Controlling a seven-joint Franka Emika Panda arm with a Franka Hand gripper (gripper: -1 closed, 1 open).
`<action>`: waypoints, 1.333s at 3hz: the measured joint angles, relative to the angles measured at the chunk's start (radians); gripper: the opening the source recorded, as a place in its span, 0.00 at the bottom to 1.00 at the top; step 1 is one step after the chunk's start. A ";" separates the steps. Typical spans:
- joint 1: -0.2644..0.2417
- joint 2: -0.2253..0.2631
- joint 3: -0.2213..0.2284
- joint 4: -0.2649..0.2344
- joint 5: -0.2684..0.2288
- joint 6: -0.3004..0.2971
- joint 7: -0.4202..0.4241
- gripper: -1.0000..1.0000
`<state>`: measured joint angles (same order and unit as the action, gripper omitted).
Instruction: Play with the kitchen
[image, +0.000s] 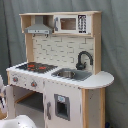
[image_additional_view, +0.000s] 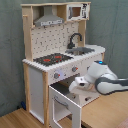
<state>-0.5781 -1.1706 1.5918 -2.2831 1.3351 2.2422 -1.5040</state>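
The robot arm's claw (image_additional_view: 76, 86) hovered at the front of the kitchen (image_additional_view: 55, 60) in the second exterior view, just above the swung-open oven door (image_additional_view: 64, 104); whether it was open, closed or gripping anything could not be told. The door lay directly below the claw, its top edge slanting down to the right, out from the kitchen's front. The knobs (image_additional_view: 56, 75) sat just above the claw, the stovetop (image_additional_view: 52, 58) higher still, and the sink (image_additional_view: 82, 50) and faucet (image_additional_view: 75, 39) beyond, towards the second exterior view's right.

Robot lab: grey curtain (image: 114, 60) backdrop behind toy kitchen (image: 60, 75)
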 joint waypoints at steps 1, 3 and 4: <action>0.081 0.000 -0.054 -0.070 -0.047 -0.004 0.007 1.00; 0.280 -0.006 -0.179 -0.209 -0.184 -0.016 0.061 1.00; 0.383 -0.015 -0.243 -0.267 -0.274 -0.025 0.107 1.00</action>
<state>-0.1947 -1.1855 1.3484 -2.5502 1.0613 2.2172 -1.3967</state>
